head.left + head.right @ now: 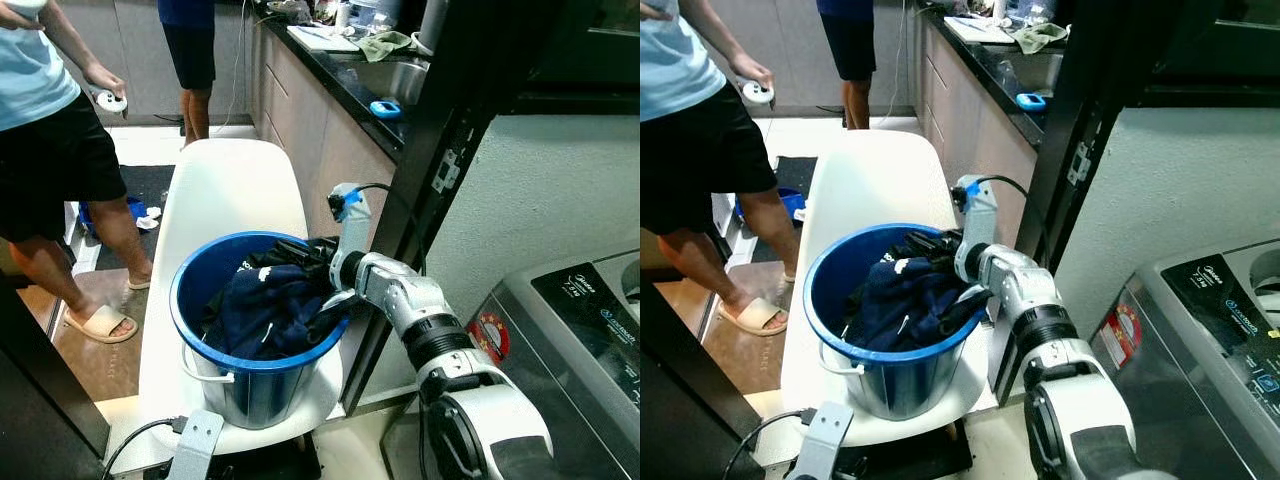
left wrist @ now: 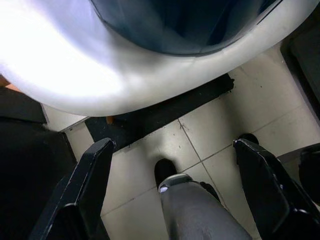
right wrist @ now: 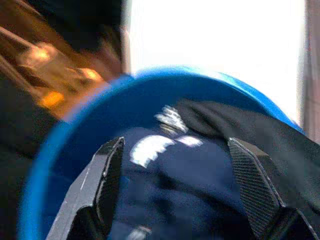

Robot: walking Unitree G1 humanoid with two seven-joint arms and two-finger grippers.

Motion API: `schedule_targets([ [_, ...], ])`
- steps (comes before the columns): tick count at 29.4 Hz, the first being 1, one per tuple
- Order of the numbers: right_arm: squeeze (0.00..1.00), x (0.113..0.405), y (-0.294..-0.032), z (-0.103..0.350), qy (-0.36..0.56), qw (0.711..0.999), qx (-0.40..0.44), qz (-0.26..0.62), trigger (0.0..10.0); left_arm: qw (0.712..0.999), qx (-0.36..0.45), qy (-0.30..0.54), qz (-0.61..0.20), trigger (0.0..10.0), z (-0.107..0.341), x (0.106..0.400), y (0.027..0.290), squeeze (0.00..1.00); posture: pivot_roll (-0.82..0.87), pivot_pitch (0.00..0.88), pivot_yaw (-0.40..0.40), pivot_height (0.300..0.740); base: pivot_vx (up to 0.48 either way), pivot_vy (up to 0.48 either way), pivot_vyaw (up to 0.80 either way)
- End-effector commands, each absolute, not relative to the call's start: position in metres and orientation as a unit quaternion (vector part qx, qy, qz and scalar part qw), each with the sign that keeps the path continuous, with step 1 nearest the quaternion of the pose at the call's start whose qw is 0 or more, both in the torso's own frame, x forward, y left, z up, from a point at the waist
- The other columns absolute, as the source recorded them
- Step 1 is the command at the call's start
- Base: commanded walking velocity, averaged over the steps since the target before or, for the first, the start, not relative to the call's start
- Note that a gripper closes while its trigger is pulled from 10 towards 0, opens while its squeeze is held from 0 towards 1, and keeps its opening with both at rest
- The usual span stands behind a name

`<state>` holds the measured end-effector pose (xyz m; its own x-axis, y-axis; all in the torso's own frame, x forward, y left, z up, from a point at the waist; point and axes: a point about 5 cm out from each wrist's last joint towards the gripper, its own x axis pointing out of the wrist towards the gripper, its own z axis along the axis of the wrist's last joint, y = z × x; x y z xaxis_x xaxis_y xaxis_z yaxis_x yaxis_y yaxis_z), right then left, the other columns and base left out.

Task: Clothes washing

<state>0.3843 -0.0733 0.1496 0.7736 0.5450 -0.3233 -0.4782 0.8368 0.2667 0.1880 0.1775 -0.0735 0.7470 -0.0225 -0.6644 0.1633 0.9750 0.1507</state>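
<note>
1. Kitchen space with a pale tiled floor [image 2: 210,145]; a dark stone bench [image 1: 345,85] with beige cabinet fronts runs along the far right side, a steel sink set into it and a small blue object [image 1: 385,108] near its front edge.
2. Nearer in, a white moulded plastic chair [image 1: 225,190] carries a round blue plastic bucket [image 1: 195,275] with a see-through lower body, standing toward the chair's front edge.
3. Inside the bucket lies a heap of dark navy clothes [image 1: 270,305] with small white marks, piled up to the rim on the right side.
4. The robot's right gripper [image 3: 172,190] reaches over the bucket's right rim into the clothes; its wrist view shows the jaws spread wide apart, the navy fabric lying between them. Whether the fingers touch the cloth I cannot tell; that view is blurred.
5. The left gripper [image 2: 170,185] hangs low beside the chair's front edge, jaws wide apart, nothing between them, pointing at the tiles.
6. At the lower right stands a grey top-loading washing machine [image 1: 570,330] with a dark control panel.
7. A person in a light blue shirt and black shorts [image 1: 50,150] stands at the left holding a white controller [image 1: 110,100]; a second person [image 1: 190,50] in dark clothes stands further back.
</note>
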Motion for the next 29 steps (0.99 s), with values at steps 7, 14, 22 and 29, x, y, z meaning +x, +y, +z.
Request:
schedule_targets([
  [7, 0.00, 0.386, -0.090, 0.134, 0.239, 0.951, 0.048, 0.191, 10.0, 0.928, 0.098, 0.357, -0.048, 10.0, -0.076, 0.184, 0.175, 0.00, 0.20, 0.000, -0.130, 0.740, 0.000, 0.000, 0.00],
  [14, 0.00, 0.388, -0.096, 0.133, 0.241, 0.953, 0.095, 0.158, 10.0, 0.926, 0.099, 0.360, -0.049, 10.0, -0.077, 0.182, 0.175, 0.00, 0.20, 0.000, -0.131, 0.740, 0.000, 0.000, 0.00],
  [22, 0.00, 0.387, -0.097, 0.129, 0.249, 0.953, 0.088, 0.149, 10.0, 0.926, 0.101, 0.361, -0.051, 10.0, -0.077, 0.181, 0.174, 0.00, 0.20, 0.000, -0.132, 0.740, 0.000, 0.000, 0.00],
  [29, 0.00, 0.385, -0.111, 0.118, 0.269, 0.955, 0.040, 0.115, 10.0, 0.926, 0.102, 0.359, -0.051, 10.0, -0.077, 0.182, 0.175, 0.00, 0.20, 0.000, -0.137, 0.740, 0.000, 0.000, 0.00],
])
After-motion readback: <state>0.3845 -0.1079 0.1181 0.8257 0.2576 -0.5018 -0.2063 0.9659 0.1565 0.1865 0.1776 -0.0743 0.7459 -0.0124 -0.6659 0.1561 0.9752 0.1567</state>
